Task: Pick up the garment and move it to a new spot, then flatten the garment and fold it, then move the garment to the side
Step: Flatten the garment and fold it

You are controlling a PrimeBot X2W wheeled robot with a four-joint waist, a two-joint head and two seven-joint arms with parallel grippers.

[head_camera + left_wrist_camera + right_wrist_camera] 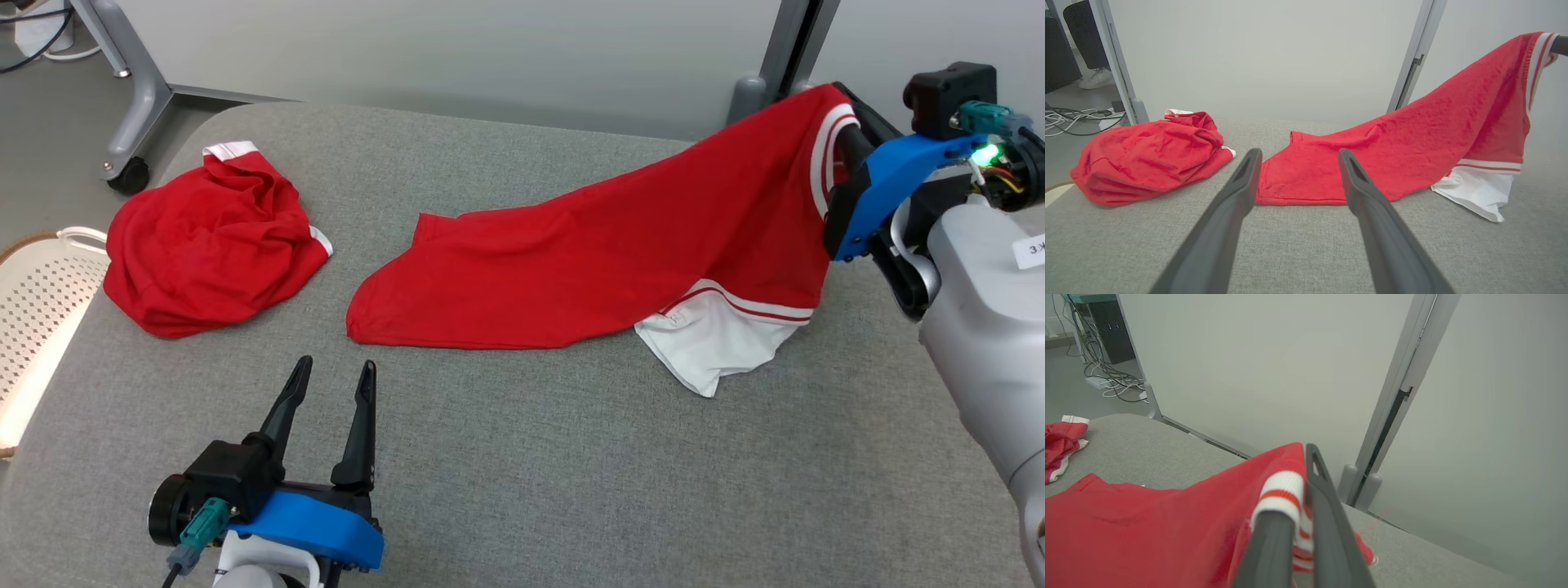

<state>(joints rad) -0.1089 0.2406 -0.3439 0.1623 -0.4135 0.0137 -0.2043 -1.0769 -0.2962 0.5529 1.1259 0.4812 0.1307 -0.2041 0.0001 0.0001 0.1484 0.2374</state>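
Note:
A red garment (588,261) with white-striped trim lies stretched across the grey padded table (522,457). Its right end is lifted off the surface and a white part (710,343) hangs beneath. My right gripper (849,131) is shut on the striped cuff at that raised end; in the right wrist view the cuff (1280,494) wraps one finger of the gripper (1298,469). The garment (1412,134) slopes down to the table toward the left. My left gripper (336,363) stands open near the front left, just short of the garment's low hem, holding nothing (1299,152).
A second red garment (208,245) lies crumpled at the table's left (1147,155). A white perforated basket (33,302) stands off the left edge. A grey frame leg with a caster (131,171) and an upright post (784,49) stand behind the table.

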